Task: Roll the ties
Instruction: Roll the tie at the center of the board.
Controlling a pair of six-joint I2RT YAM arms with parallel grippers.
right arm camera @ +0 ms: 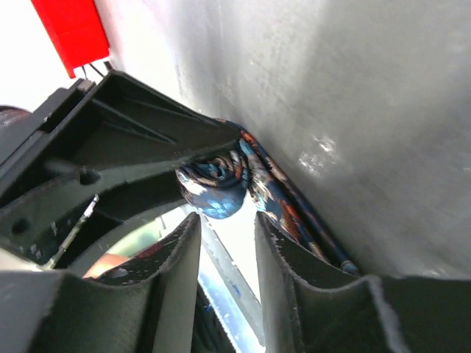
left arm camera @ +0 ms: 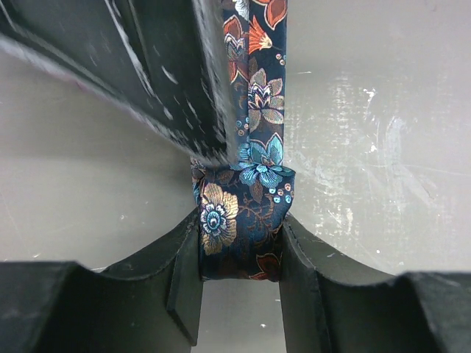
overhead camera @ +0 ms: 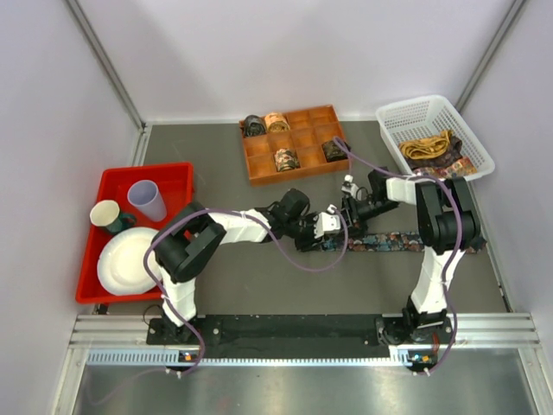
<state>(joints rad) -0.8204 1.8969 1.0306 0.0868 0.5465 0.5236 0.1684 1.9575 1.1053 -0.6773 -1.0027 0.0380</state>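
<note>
Left tool (left arm camera: 239, 229) tight, right tool (right arm camera: 226, 223) ajar.

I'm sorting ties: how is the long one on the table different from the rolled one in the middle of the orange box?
The long tie lies stretched flat; the rolled tie is a small coil. The long tie is rolled only at one end, held by the left gripper; the rolled tie sits untouched in the orange box. Both are patterned.

Overhead, left gripper (overhead camera: 335, 226) and right gripper (overhead camera: 347, 212) hide the rolled end of the tie (overhead camera: 393, 239); the left wrist view crops its strip.
</note>
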